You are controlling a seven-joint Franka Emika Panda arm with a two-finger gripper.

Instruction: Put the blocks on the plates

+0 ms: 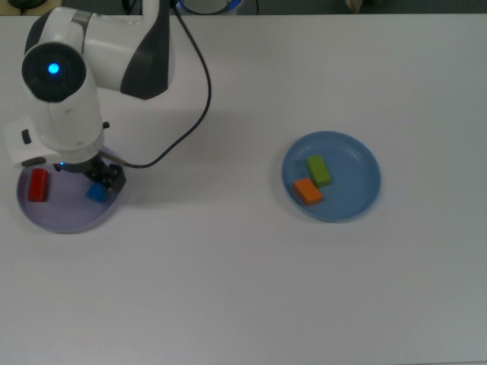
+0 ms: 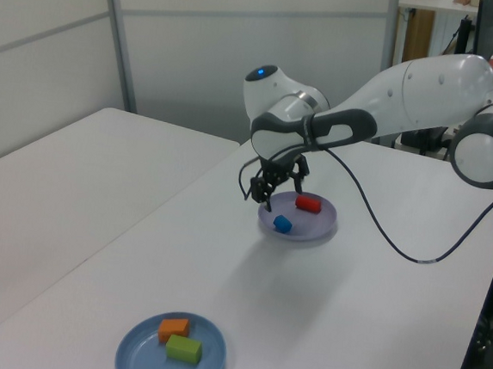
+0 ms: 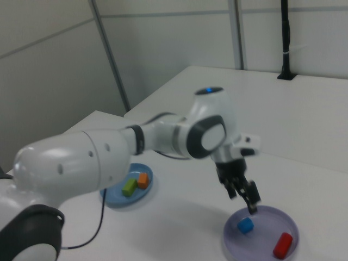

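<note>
I see the blue block [image 1: 96, 193] lying on the purple plate [image 1: 65, 220], near the plate's edge that faces the middle of the tabletop [image 1: 251, 281]. The red block [image 1: 37, 185] lies on the same plate, apart from the blue one, closer to the tabletop's left edge in the top view. My hand [image 2: 283, 186] hangs just above the blue block and does not touch it. Its fingers [image 3: 246, 194] look spread wide and hold nothing, though the gap is hard to judge. The white arm [image 1: 91, 57] reaches in from the top view's top left corner, with a black cable [image 1: 199, 91] looping beside it. The blue plate [image 1: 358, 194] sits well apart, toward the top view's right side of the tabletop. The green block [image 1: 319, 170] and the orange block [image 1: 308, 192] lie on it, touching at one corner.
</note>
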